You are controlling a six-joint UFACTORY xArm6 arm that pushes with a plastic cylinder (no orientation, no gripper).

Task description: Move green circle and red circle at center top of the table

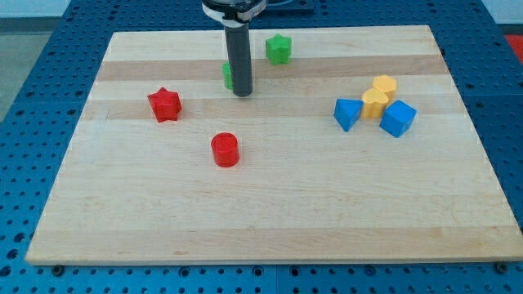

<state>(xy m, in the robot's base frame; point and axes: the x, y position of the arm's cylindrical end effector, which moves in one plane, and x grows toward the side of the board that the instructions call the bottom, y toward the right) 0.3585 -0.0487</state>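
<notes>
The green circle [227, 75] is seen mostly hidden behind the rod, already near the centre top of the wooden table [270, 220], with my tip [243, 95] set just beside it on the view's right; no jaws are carried by this rod, so nothing is clasped and blocks can only be pushed. The red circle [224, 150] is found well below, toward the middle of the board and apart from the tip, so roughly half the task is judged done and that block is left to be pushed upward.
</notes>
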